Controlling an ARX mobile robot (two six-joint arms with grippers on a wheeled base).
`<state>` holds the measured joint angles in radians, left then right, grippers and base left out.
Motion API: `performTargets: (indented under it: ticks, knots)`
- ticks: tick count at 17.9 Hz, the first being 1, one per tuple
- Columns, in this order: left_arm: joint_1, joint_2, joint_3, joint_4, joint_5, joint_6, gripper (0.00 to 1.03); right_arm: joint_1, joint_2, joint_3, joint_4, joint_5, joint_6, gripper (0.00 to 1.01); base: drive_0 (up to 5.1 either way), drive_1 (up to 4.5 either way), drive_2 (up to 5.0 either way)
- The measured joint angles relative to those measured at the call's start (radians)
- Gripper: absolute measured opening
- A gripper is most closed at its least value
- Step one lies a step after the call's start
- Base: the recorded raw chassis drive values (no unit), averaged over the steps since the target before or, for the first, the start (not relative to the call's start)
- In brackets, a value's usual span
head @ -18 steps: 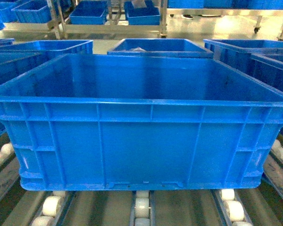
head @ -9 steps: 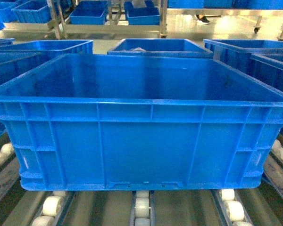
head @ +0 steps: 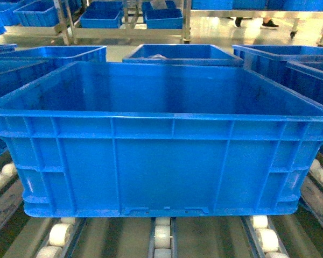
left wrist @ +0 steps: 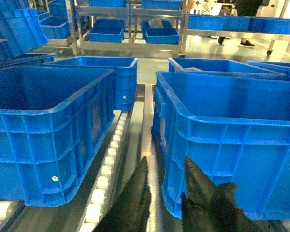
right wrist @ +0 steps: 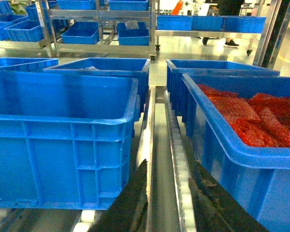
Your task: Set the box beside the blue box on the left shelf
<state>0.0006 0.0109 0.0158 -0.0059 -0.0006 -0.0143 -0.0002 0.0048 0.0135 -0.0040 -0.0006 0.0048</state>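
The box (head: 161, 150), a large bright-blue ribbed crate, stands empty on the left shelf (head: 162, 236), a rack of grey rails with white wheels. It also shows at the right of the left wrist view (left wrist: 232, 145) and at the left of the right wrist view (right wrist: 63, 140). Another blue box (left wrist: 43, 135) sits beside it across a narrow gap. My left gripper (left wrist: 166, 162) is open at the box's near left corner, low over the rail (left wrist: 108, 164). On the other side, my right gripper (right wrist: 168, 164) is open over the rail (right wrist: 181, 179) beside the box's right wall. Neither gripper shows in the head view.
A blue crate holding red bags (right wrist: 251, 121) stands close on the right of the box. More blue crates (head: 180, 54) sit behind it on the rack. Metal racks with small blue bins (head: 102, 19) line the far side, across a shiny floor.
The box and both grippers have not moved. Only a person's feet in the far background have shifted to the right.
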Motion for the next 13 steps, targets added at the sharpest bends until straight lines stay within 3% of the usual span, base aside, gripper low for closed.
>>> performTargets:
  ticks: [4,8,10,13]
  knots:
    - [0.000,0.000,0.000,0.000,0.000,0.000,0.63,0.000,0.000,0.000,0.000,0.000,0.000,0.67,0.0,0.00,0.0]
    - [0.000,0.000,0.000,0.000,0.000,0.000,0.77,0.000,0.000,0.000,0.000,0.000,0.000,0.81,0.0,0.00,0.0]
    - [0.000,0.000,0.000,0.000,0.000,0.000,0.97,0.000,0.000,0.000,0.000,0.000,0.001,1.00,0.0,0.00,0.0]
    - [0.000,0.000,0.000,0.000,0.000,0.002,0.98,0.000,0.000,0.000,0.000,0.000,0.000,0.98,0.0,0.00,0.0]
